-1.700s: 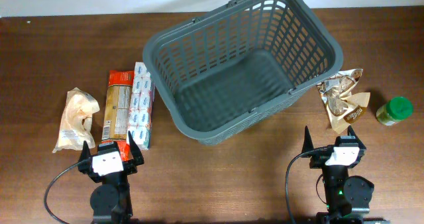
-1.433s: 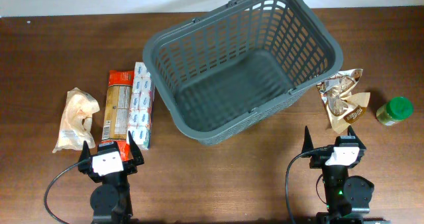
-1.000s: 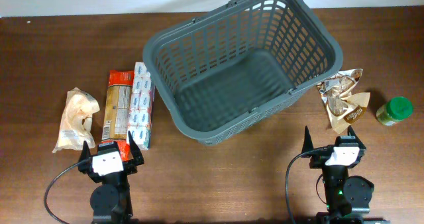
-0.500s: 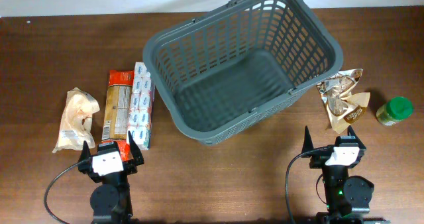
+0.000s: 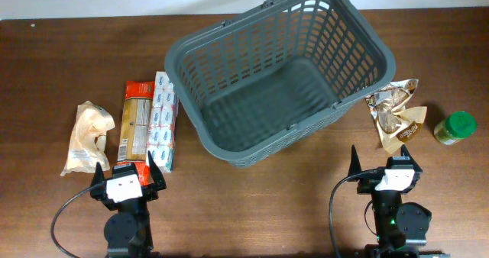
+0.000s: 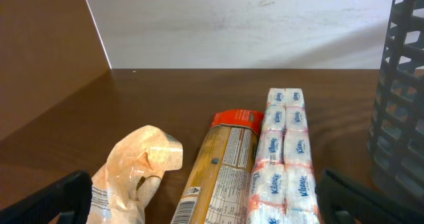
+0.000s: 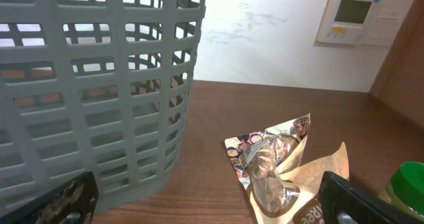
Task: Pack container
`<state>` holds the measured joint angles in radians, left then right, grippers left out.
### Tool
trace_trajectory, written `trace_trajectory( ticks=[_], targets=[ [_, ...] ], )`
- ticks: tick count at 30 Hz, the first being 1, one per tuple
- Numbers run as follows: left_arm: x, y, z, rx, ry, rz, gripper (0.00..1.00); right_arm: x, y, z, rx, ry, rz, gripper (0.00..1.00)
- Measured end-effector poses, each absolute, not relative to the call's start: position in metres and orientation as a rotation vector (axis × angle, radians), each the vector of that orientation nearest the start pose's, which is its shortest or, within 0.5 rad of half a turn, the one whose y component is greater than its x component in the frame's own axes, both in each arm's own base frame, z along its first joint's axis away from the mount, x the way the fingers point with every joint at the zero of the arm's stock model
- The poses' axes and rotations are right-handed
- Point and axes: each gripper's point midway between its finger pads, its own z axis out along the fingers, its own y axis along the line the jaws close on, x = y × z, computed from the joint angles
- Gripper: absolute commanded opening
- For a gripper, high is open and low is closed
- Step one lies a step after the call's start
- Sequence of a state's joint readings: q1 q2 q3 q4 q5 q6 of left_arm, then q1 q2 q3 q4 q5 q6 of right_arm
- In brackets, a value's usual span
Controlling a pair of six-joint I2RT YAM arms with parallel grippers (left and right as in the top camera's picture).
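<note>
The container, a large dark grey basket, stands empty at the table's middle back; its lattice wall fills the left of the right wrist view and shows at the right edge of the left wrist view. My left gripper is open and empty at the front left, just short of a tissue pack, a pasta packet and a pale bag. My right gripper is open and empty at the front right, near a brown snack pouch.
A green-lidded jar stands at the far right, also at the right wrist view's edge. In the left wrist view the tissue pack, pasta packet and pale bag lie side by side. The pouch lies right of the basket.
</note>
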<state>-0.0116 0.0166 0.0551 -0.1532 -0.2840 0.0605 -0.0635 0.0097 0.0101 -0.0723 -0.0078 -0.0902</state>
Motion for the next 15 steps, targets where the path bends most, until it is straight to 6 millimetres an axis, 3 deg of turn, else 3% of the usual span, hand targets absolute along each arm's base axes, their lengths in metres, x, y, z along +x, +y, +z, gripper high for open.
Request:
trace_trajectory(
  ticks=[15],
  targets=[
    [0.2373,0.0442,0.1639,-0.15,1.665,0.267,0.99,0.2458,-0.0141,0.1586,-0.029,1.643,-0.11,0.99]
  ],
)
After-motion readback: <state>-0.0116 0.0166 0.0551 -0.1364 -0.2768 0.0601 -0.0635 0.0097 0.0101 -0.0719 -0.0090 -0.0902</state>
